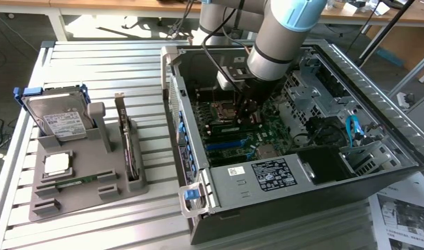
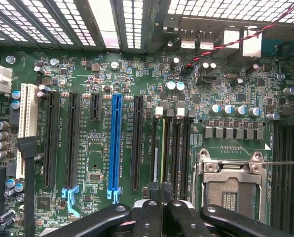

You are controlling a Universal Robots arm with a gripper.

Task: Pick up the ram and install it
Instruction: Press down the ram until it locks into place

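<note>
While the arm reaches down into the open computer case (image 1: 378,130), the tool (image 1: 248,112) hangs just above the motherboard (image 1: 233,138) with its fingers (image 2: 154,210) drawn together. In the wrist view the fingertips meet over the row of black memory slots (image 2: 174,148) beside the empty processor socket (image 2: 231,182). A thin green edge stands in one of those slots, right under the fingertips; that looks like the ram (image 2: 163,148), seated upright in the slot, though whether the tool touches it or grips it I cannot tell. A blue expansion slot (image 2: 115,145) and several black ones run alongside, toward the white slot (image 2: 24,128).

In the exterior view, a grey holder (image 1: 73,187) sits on the slatted table (image 1: 114,67) to the exterior view's left of the case. It carries a hard drive (image 1: 59,120) standing upright, a dark expansion card (image 1: 128,151) on edge, a square silver processor chip (image 1: 57,164) lying flat, and a green stick (image 1: 76,182) lying in a groove.
</note>
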